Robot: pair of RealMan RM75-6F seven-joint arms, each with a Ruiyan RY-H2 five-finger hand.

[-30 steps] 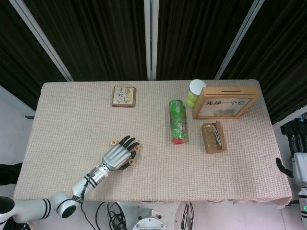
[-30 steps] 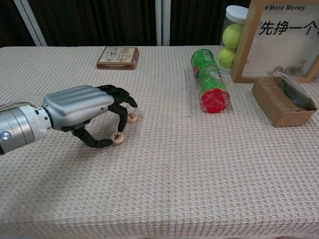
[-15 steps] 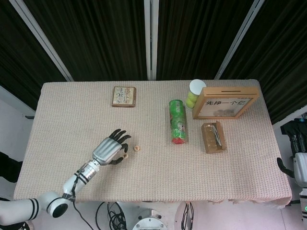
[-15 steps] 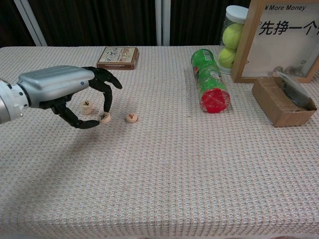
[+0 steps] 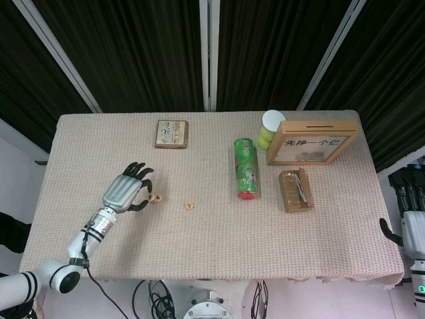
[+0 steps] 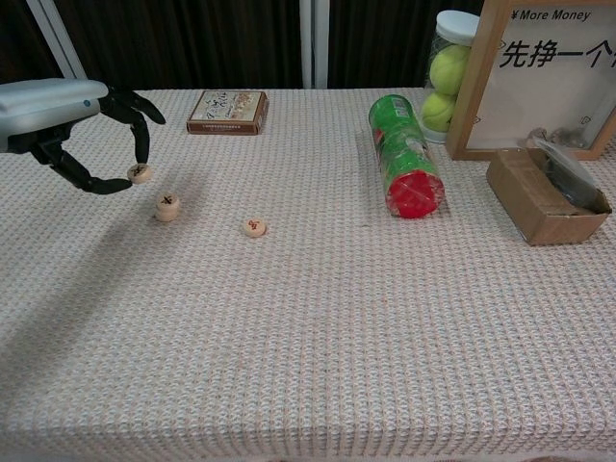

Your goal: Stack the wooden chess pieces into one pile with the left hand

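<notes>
Left hand (image 6: 72, 130) pinches 1 chess piece (image 6: 140, 173) above the counter (image 6: 318, 327). To its right lies a stack of 2 pieces, a 4th piece (image 6: 254, 227) further right. Centre over the stack, lower square, release gently.

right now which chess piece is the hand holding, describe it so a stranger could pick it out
Start at the small printed box at the table's far left-centre, then come forward and left to the left hand. The held piece is the wooden disc pinched between its dark fingertips. Unlike the black-marked piece, which sits on top of another, and the red-marked piece, which lies flat on the cloth, it is lifted clear.
</notes>
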